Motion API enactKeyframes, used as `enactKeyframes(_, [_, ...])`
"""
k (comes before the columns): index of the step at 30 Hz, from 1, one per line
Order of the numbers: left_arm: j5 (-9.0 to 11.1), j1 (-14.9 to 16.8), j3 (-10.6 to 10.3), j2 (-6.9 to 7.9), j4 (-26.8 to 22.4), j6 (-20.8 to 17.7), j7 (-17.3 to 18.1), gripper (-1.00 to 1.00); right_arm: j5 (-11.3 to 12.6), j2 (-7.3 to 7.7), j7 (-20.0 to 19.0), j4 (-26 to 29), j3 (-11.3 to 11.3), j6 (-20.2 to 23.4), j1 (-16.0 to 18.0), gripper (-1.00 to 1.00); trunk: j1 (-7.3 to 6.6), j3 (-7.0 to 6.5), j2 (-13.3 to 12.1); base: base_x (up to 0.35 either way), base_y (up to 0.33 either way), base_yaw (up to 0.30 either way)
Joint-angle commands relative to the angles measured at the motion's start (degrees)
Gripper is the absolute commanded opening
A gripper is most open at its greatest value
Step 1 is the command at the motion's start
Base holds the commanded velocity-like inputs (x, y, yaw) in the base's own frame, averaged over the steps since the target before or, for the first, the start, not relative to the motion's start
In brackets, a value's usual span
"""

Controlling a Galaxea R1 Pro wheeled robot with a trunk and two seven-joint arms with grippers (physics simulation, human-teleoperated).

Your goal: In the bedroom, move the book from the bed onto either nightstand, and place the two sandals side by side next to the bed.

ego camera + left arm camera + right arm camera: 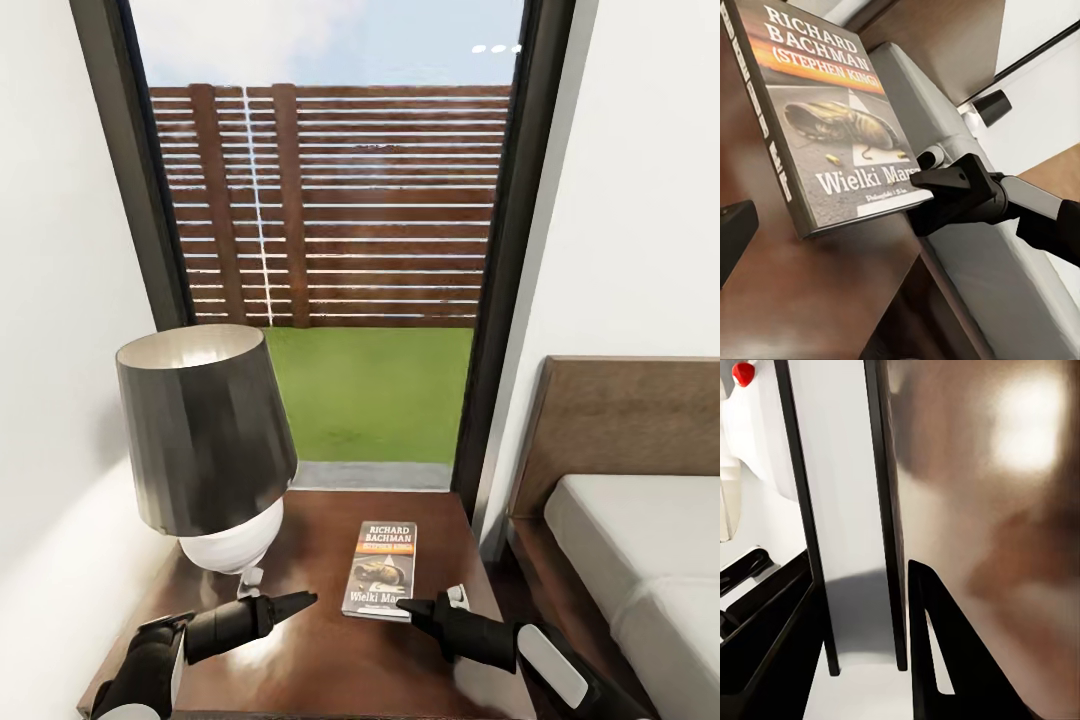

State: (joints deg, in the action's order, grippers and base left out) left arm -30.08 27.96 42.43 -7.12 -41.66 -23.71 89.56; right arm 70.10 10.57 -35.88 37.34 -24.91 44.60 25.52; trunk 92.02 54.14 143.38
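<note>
A: What's on the nightstand [320, 650] below the book [384, 568]?
B: A black-shaded lamp [205, 445] on the left; the bed [640, 540] lies right, the window [330, 230] beyond.
A: Any writing?
B: "RICHARD BACHMAN (STEPHEN KING)", "Wielki Mars…" on the cover, held above the nightstand.
A: The pincers?
B: Right gripper [418, 606] touches the book's near corner, spread apart, holding it between its fingers. Left gripper [300, 601], near the lamp base: cannot tell

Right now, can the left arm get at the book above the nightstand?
Probably yes. The book is held above the nightstand by the right gripper, and the left gripper hovers beside it with bare wood between. The right gripper sits at the book's near edge and might crowd it.
</note>
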Motion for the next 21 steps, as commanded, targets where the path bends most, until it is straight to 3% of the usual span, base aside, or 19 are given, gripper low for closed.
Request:
enactKeyframes(1, [-0.60, 0.08, 0.38, -0.09, -0.09, -0.61, 0.44, 1.00, 0.21, 0.06, -0.14, -0.01, -0.23, 0.05, 0.06, -1.00, -0.01, 0.06, 0.03, 0.000, 0.000, 0.000])
enactKeyframes(9, [-0.60, 0.08, 0.38, -0.09, -0.09, -0.63, 0.44, 1.00, 0.21, 0.06, -0.13, -0.03, -0.26, 0.07, 0.06, -1.00, -0.01, 0.06, 0.03, 0.000, 0.000, 0.000])
enactKeyframes(15, [-0.60, 0.08, 0.38, -0.09, -0.09, -0.63, 0.44, 1.00, 0.21, 0.06, -0.09, -0.02, -0.25, 0.05, 0.06, -1.00, 0.14, 1.39, 0.11, 0.000, 0.000, 0.000])
enactKeyframes(21, [-0.60, 0.08, 0.38, -0.09, -0.09, -0.61, 0.44, 1.00, 0.21, 0.06, -0.11, -0.01, -0.23, 0.05, 0.06, -1.00, 0.14, 1.39, 0.11, 0.000, 0.000, 0.000])
